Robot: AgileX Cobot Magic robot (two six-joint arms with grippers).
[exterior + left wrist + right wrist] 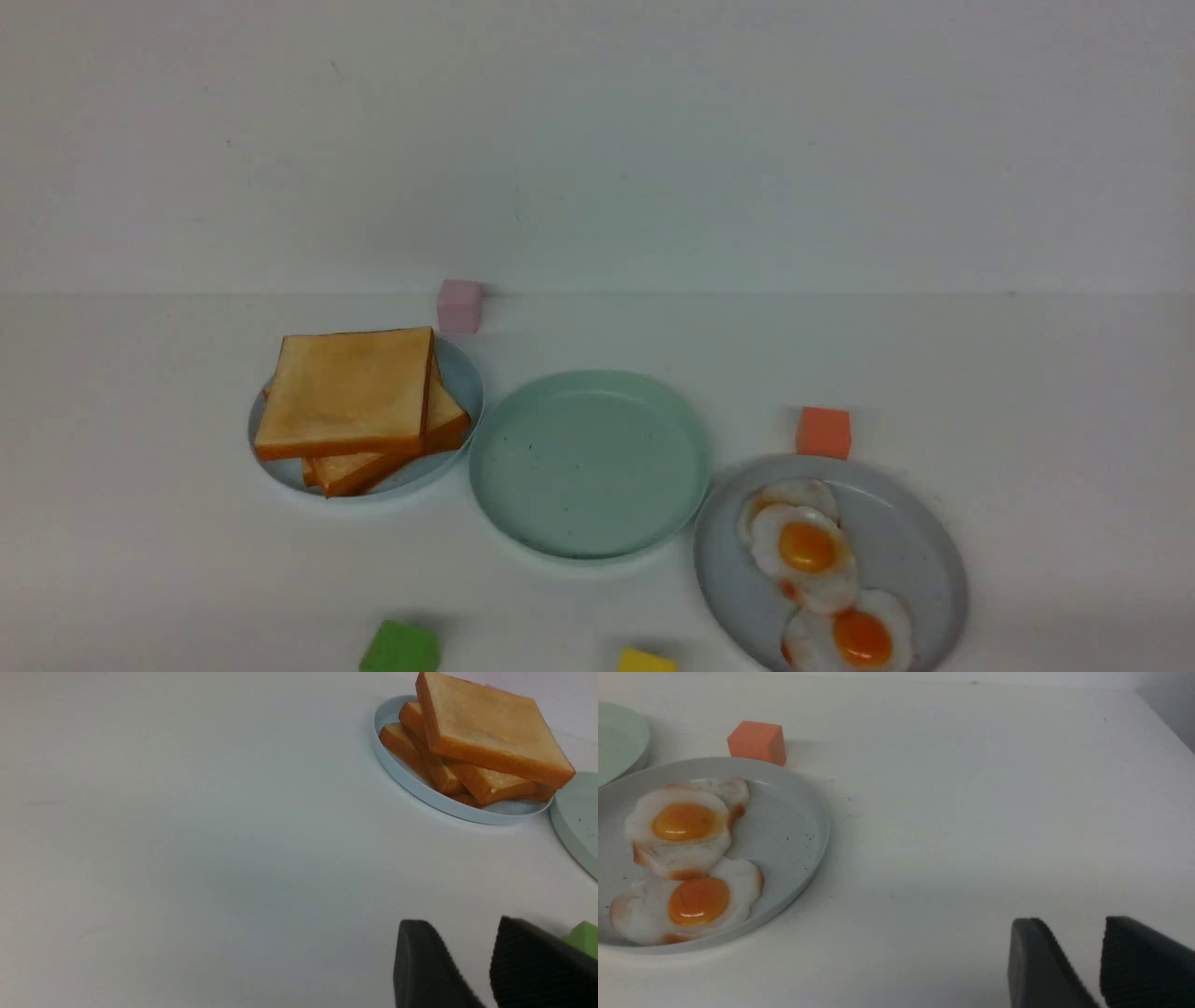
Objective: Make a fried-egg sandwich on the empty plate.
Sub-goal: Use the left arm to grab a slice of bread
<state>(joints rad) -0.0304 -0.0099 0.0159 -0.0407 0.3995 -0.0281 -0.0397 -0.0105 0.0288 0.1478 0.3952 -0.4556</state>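
The empty plate (pixel 588 464), round and mint-green, sits mid-table with nothing on it; its edge shows in the left wrist view (pixel 579 821) and the right wrist view (pixel 616 742). No fried-egg sandwich is in view. A pile of toast slices (pixel 350 392) (pixel 486 732) rests on a pale-blue plate (pixel 464 375) to its left. Loose fried eggs (pixel 808 551) (pixel 682 826) lie on a grey plate (pixel 910 541) to its right. My left gripper (pixel 460 924) is open over bare table, well short of the toast. My right gripper (pixel 1071 921) is open and empty, to the side of the egg plate. Neither shows in the front view.
Small foam cubes stand around the plates: pink (pixel 459 305) behind the toast, orange (pixel 823 432) (pixel 757 742) behind the grey plate, green (pixel 400 647) (pixel 584 939) beside my left fingers, yellow (pixel 644 662) at the front edge. A white wall closes the back.
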